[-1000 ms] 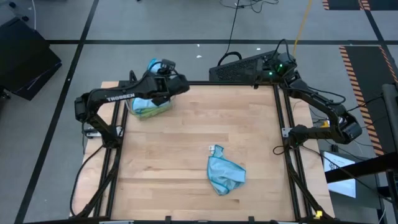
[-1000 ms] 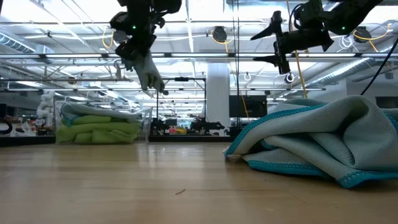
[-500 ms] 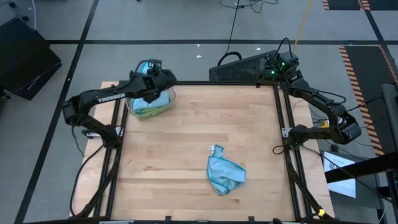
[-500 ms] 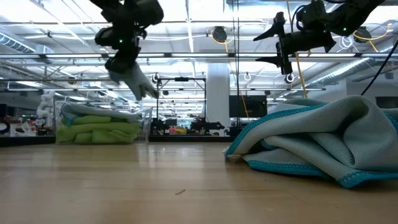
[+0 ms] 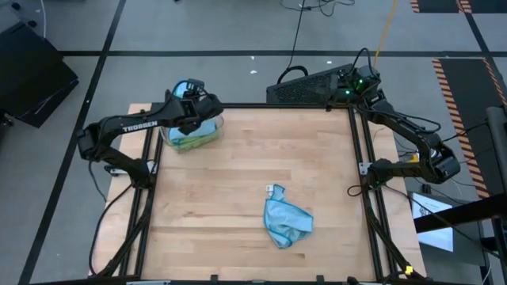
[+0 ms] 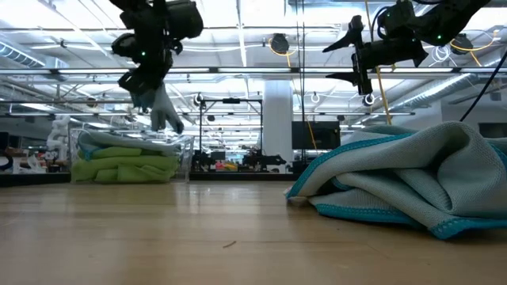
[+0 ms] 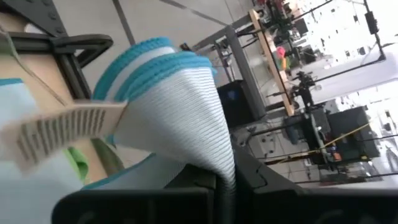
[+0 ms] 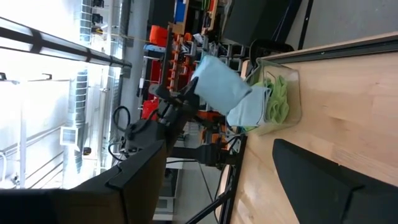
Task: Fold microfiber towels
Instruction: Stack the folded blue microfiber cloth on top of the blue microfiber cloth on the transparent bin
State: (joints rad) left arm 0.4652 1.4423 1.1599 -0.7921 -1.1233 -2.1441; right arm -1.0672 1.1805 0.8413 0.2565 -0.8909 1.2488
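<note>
A folded light blue towel (image 7: 174, 106) with teal edging and a white tag (image 7: 62, 130) is in my left gripper (image 6: 149, 89), which is shut on it above the clear bin (image 6: 131, 158) at the table's far left corner. The bin (image 5: 190, 134) holds stacked lime green towels (image 6: 123, 168) with a blue one on top. A crumpled light blue towel (image 5: 287, 222) lies on the table right of centre, nearer the front. My right gripper (image 6: 356, 55) hangs open, high over the table's right edge. My left gripper pinches the folded towel between its two fingers (image 7: 193, 180) at one end (image 7: 217, 163), several layers together. The fingers slant downward. The towel (image 6: 162, 111) juts out past the fingertips and droops, lifted clear, just above the bin's rim.
The wooden table (image 5: 238, 182) is framed by black rails, with bare wood between the bin and the crumpled towel. A black box (image 5: 305, 87) stands beyond the far edge by the right gripper.
My left gripper, still shut on the folded towel, has gone toward the table's left edge and down, from beside the bin to over it. The towel has come down with it toward the bin's rim.
</note>
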